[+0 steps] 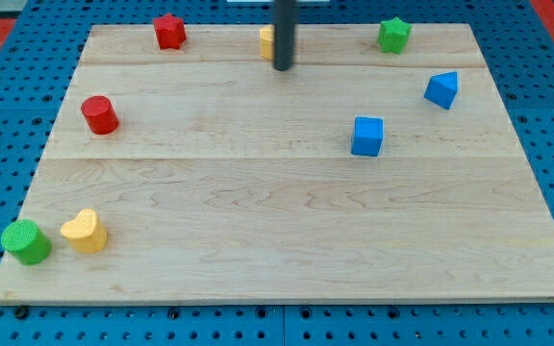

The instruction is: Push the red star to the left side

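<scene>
The red star (169, 32) sits near the view's top edge of the wooden board (287, 211), left of centre. My tip (283, 67) is at the top centre, well to the right of the red star, about a fifth of the board's width away. The rod covers part of a yellow block (267, 42) just left of and behind it; that block's shape cannot be made out.
A red cylinder (98, 114) stands at the left. A green cylinder (26, 240) and a yellow heart (85, 231) sit at the bottom left. A green star (393, 35) is at the top right, with a blue cube (367, 135) and another blue block (441, 89) below it.
</scene>
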